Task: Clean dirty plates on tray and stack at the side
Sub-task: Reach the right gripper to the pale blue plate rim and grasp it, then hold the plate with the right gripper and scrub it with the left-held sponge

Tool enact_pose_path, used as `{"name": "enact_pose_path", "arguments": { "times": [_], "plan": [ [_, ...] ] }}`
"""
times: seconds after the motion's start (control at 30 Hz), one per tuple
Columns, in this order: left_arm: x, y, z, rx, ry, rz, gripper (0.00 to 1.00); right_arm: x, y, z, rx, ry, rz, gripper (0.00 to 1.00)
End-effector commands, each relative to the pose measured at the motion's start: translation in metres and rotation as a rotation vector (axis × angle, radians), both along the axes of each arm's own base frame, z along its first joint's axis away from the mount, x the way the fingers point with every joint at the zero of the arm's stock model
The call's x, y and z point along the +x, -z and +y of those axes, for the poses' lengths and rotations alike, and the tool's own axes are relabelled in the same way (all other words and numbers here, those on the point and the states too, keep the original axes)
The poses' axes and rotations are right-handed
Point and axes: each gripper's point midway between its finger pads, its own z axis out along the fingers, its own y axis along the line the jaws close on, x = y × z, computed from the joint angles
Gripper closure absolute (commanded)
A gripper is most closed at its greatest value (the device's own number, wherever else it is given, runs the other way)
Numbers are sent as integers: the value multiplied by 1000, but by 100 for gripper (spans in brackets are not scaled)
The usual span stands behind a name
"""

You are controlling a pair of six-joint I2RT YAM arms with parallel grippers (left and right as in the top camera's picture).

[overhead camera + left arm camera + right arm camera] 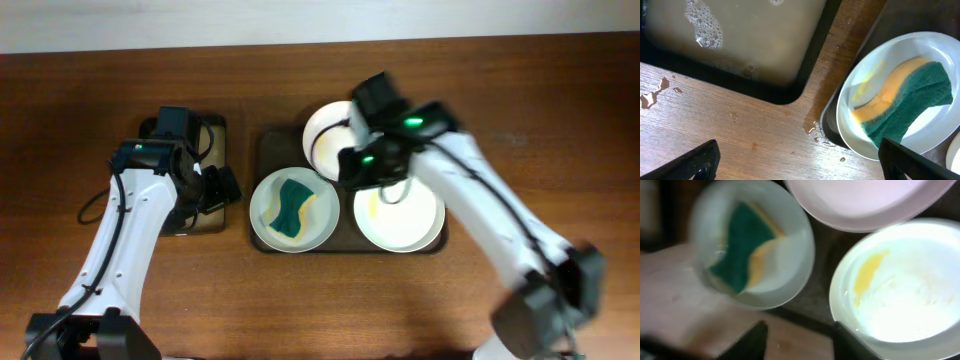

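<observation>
Three white plates lie on the dark tray (264, 142). The left plate (268, 228) holds a green and yellow sponge (290, 205). The right plate (405, 222) has a yellow smear. The back plate (325, 128) is partly under my right arm. My right gripper (375, 165) hovers open and empty above the tray's middle. Its blurred wrist view shows the sponge plate (790, 245), the smeared plate (900, 285), the back plate (865, 200) and the open fingers (802, 342). My left gripper (222, 188) is open and empty left of the tray. Its wrist view (800, 167) shows the sponge plate (860, 70) to its right.
A smaller black tray (215, 130) stands left of the big tray, under my left arm. In the left wrist view it (805, 75) holds soapy water (740, 35). Water drops lie on the wood (655, 95). Bare wooden table surrounds both trays.
</observation>
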Motion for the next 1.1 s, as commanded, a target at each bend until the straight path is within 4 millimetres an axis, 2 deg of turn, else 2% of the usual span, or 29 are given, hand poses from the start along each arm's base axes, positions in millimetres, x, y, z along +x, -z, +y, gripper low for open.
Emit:
{"name": "enact_pose_path", "arguments": {
  "times": [0.0,0.1,0.17,0.37,0.53,0.73,0.87,1.0,1.03,1.07],
  "plan": [
    [2,1,0,2,14,2,1,11,47,-4,-156,124,39,63],
    [2,1,-1,2,14,1,0,12,76,4,-177,107,81,59],
    [2,1,-1,2,14,1,0,13,88,5,-186,95,95,57],
    [2,1,-1,2,14,1,0,17,93,20,-117,-10,77,56],
    [2,1,0,2,14,2,0,21,98,22,-113,-10,63,56],
    [2,1,-1,2,14,1,0,24,118,25,-118,-11,75,60],
    [2,1,0,2,14,2,0,24,124,24,-124,-11,81,60],
    [2,1,-1,2,14,1,0,23,127,23,-131,-10,88,63],
    [2,1,-1,1,14,1,0,21,129,22,-131,-12,95,67],
    [3,1,-1,1,14,-2,0,19,131,22,-131,-12,101,67]
  ]
}}
